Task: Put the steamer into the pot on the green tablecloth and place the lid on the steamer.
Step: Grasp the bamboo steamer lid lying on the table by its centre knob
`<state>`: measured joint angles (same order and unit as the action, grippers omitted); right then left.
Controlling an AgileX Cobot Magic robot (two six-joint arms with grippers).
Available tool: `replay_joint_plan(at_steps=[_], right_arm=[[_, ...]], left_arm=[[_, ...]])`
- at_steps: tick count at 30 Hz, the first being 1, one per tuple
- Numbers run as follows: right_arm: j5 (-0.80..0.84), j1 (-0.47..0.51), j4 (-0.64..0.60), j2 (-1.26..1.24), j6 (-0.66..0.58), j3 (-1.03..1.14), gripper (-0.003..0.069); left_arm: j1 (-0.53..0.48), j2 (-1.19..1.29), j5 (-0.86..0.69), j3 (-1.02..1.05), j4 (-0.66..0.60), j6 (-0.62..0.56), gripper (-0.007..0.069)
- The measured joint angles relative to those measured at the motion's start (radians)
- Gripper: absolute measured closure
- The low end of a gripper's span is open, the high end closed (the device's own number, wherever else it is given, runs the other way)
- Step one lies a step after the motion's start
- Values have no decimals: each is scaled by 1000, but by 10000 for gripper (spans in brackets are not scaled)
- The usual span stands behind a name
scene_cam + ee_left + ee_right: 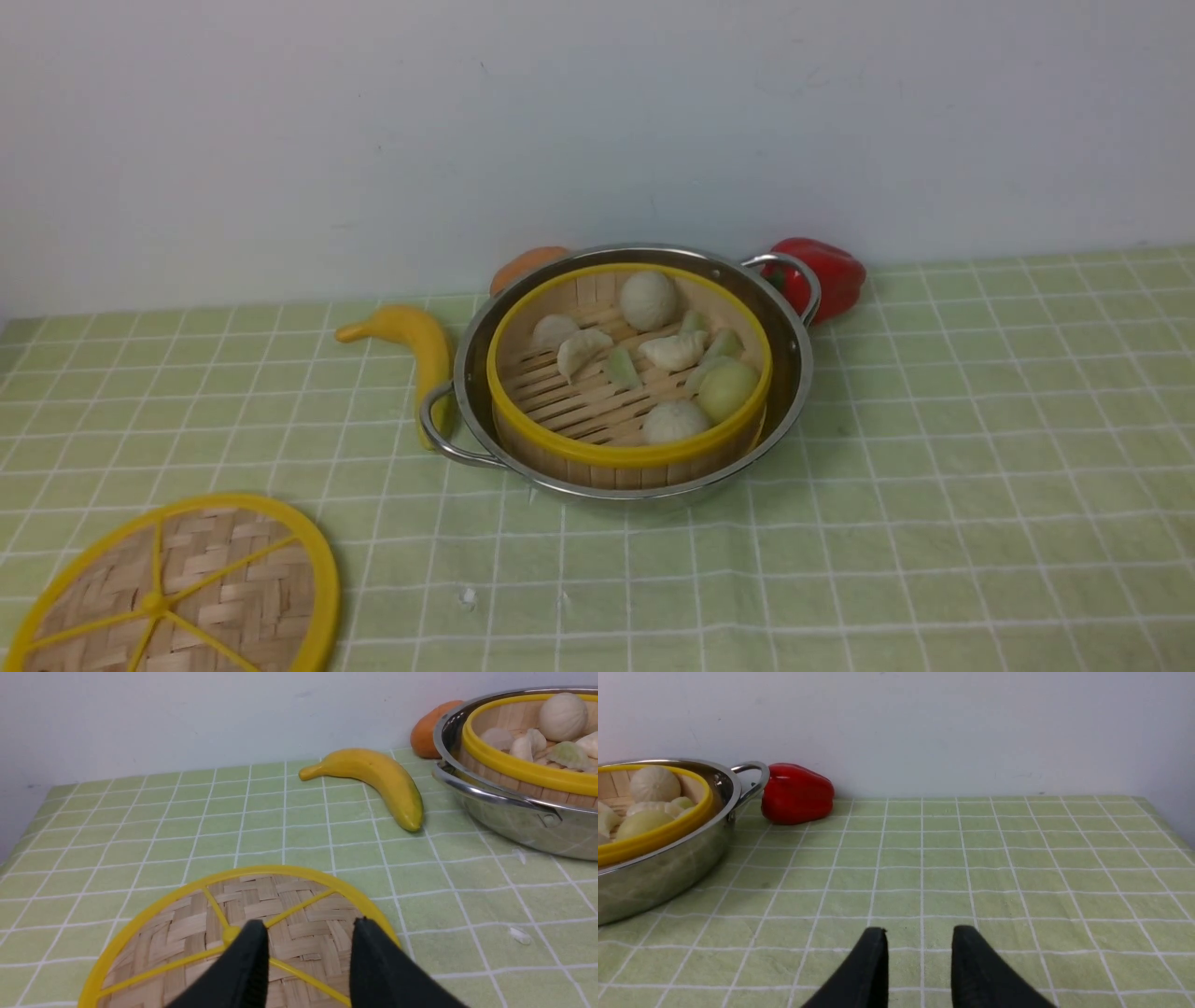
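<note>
Your left gripper (308, 924) hangs parted over the one lid (215, 579), lower left in front view; your right gripper (920, 929) gapes empty above the green tablecloth (980, 448). One steamer (630, 455) sits in one pot (794, 373), centre. One banana (425, 345), one pepper (836, 271); white wall (280, 140) behind.

The steamer (635, 455), carrying white and pale-green buns (649, 301), is sitting upright inside the shiny pot (792, 369) at frame centre, apparently resting on its floor. The woven lid (187, 597) is lying flat at lower left on the green tablecloth (934, 467), well apart from the pot.
</note>
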<state>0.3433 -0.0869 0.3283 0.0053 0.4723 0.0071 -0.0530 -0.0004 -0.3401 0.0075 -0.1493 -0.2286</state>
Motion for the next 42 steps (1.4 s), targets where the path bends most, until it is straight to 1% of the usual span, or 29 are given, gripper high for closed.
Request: replay_joint_plan(at_steps=[3, 5, 6, 7, 9, 12, 42], right_arm=[[-17, 0, -46, 0, -22, 0, 426], [-32, 0, -92, 0, -87, 0, 421], [-34, 0, -92, 0, -87, 0, 421], [-42, 0, -135, -1, -142, 0, 420], [-33, 0, -175, -1, -179, 0, 420], [-19, 0, -201, -1, -200, 0, 419], [-14, 0, -208, -1, -213, 1, 419]], left_arm=[[0, 0, 0, 0, 0, 0, 381], [0, 0, 0, 0, 0, 0, 381], [0, 0, 0, 0, 0, 0, 381], [0, 0, 0, 0, 0, 0, 381], [0, 0, 0, 0, 0, 0, 381], [0, 0, 0, 0, 0, 0, 381], [0, 0, 0, 0, 0, 0, 381]])
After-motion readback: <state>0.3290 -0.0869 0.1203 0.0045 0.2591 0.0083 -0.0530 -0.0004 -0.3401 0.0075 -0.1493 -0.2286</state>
